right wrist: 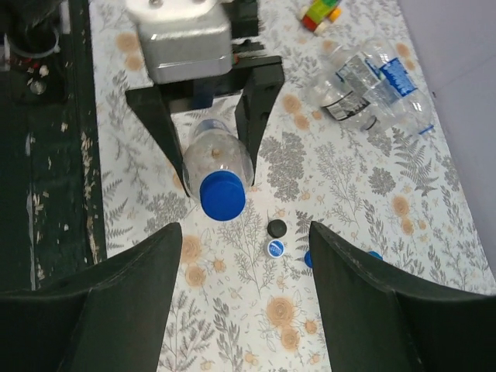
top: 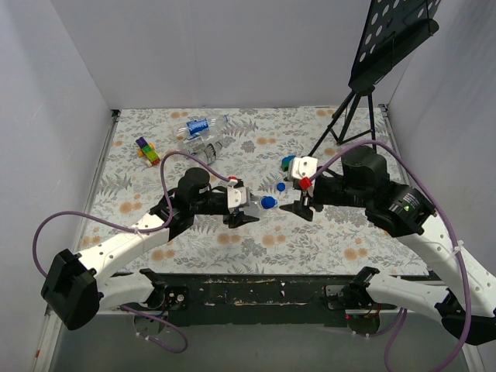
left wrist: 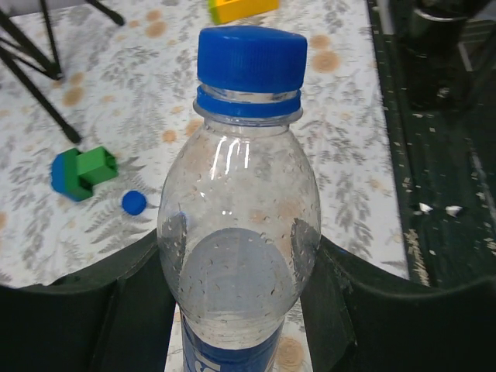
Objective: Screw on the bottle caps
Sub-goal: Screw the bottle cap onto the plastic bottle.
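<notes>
- The left gripper is clamped on a clear water bottle, one finger on each side of the body just above its blue label; the bottle sticks out forward past the fingertips.
- A blue cap sits on the bottle's neck, beyond the left jaws, above a blue ring; whether it is screwed fully home cannot be told.
- In the top view the left gripper and right gripper face each other, with the capped end between them and nearer the left one.
- The right gripper stands wide apart with nothing between its fingers; the held bottle's cap points at the gap, just ahead of the fingertips and touching neither.
- Just ahead of the right jaws, beside the held bottle, lie a black cap and a paler cap, close together on the floral table; a loose blue cap peeks out at the edge of one right finger.
- Beyond the left jaws and to one side lies a small blue cap, near a green toy block.
- Far ahead of the right jaws, past the left gripper, other clear bottles lie on their sides in a heap; multicoloured blocks lie beyond them.
</notes>
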Tool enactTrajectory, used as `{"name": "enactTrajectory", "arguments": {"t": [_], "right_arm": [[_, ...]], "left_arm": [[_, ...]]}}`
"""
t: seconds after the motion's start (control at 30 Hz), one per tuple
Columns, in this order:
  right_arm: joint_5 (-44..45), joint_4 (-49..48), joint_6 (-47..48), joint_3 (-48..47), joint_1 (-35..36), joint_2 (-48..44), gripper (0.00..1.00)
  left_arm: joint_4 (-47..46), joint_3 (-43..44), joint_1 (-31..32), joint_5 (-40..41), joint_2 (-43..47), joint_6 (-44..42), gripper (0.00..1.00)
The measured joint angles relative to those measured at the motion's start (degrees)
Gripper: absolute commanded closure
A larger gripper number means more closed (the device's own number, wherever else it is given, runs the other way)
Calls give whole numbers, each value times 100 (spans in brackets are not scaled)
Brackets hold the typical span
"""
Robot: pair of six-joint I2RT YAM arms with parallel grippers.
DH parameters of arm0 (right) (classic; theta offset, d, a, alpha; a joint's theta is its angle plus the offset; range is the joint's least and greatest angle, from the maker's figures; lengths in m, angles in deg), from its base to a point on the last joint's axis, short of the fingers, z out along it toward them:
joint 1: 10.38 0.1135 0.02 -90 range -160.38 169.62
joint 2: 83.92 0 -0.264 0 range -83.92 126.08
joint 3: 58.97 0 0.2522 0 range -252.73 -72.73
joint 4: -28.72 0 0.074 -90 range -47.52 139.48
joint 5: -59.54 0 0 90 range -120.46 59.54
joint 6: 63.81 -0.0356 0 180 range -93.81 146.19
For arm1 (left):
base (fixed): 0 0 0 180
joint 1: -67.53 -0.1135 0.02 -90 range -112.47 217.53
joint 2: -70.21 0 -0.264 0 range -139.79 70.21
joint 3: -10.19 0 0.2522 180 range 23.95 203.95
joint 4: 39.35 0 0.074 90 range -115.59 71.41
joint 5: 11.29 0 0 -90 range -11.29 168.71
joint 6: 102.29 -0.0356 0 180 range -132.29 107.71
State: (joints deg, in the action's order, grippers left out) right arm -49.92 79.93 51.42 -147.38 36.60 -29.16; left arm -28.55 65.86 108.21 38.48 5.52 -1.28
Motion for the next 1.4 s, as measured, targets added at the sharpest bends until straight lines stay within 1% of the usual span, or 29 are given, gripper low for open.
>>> {"name": "enactTrajectory", "arguments": {"t": [0.13, 0.23, 0.43, 0.7, 0.97, 1.2, 1.27, 1.37, 1.4], "right_arm": [[-481, 546, 898, -52, 0, 177, 30], [-826, 887, 1342, -210, 2, 417, 31], [-1270, 1226, 1897, -433, 2, 704, 35], [-1528, 1329, 2159, -474, 90, 942, 39], [-1521, 1342, 2223, -474, 166, 1141, 52], [-1502, 1360, 2236, -476, 223, 1233, 55], [-1502, 1362, 2238, -476, 229, 1244, 57], [-1475, 1368, 2238, -476, 260, 1266, 64], [-1456, 1368, 2236, -476, 264, 1270, 68]], "left_arm": [[306, 50, -7, -684, -9, 26, 98], [415, 114, -7, -1027, -63, 35, 98], [516, 122, -9, -1290, -79, 31, 98], [555, 122, -9, -1333, -79, 20, 99], [553, 122, -9, -1325, -79, 15, 99], [551, 122, -9, -1318, -79, 17, 100], [549, 122, -9, -1318, -79, 17, 100], [553, 122, -9, -1316, -79, 20, 100], [560, 122, -11, -1314, -79, 20, 100]]}}
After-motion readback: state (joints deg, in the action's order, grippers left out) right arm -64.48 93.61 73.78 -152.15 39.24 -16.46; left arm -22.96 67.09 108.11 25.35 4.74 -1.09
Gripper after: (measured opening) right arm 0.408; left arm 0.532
